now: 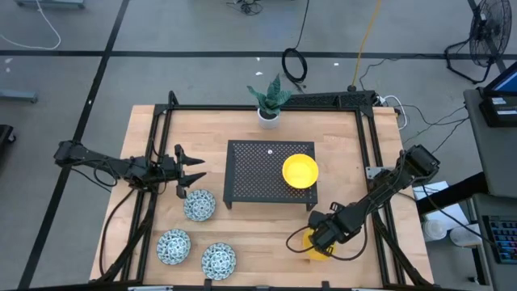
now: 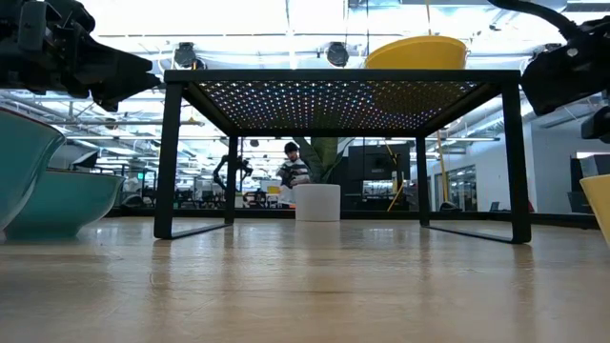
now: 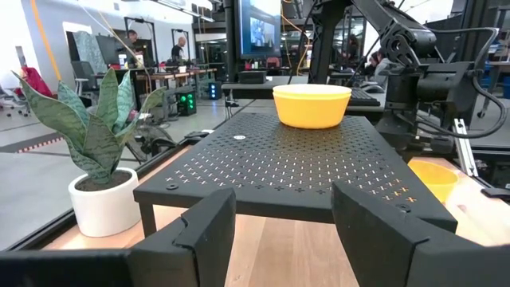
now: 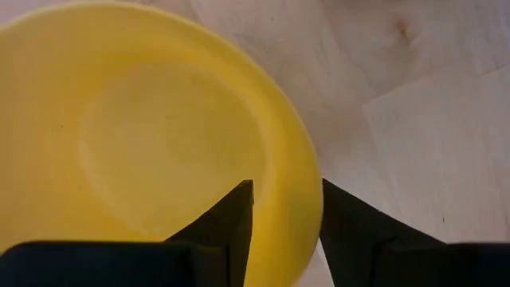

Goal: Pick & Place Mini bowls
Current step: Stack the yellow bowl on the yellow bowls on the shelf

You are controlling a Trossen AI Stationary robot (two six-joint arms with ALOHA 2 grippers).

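Note:
One yellow mini bowl stands on the black perforated stand. Another yellow bowl sits on the table near the right front. My right gripper points down over it, open, one finger inside the rim and one outside. A third yellow bowl does not show. Three patterned bowls rest on the table at the left front. My left gripper hovers open beside the stand, above the nearest patterned bowl.
A white plant pot stands at the table's far edge behind the stand. Black frame rails run along the table's sides. Bare wood lies between the patterned bowls and the right gripper. People stand in the room beyond.

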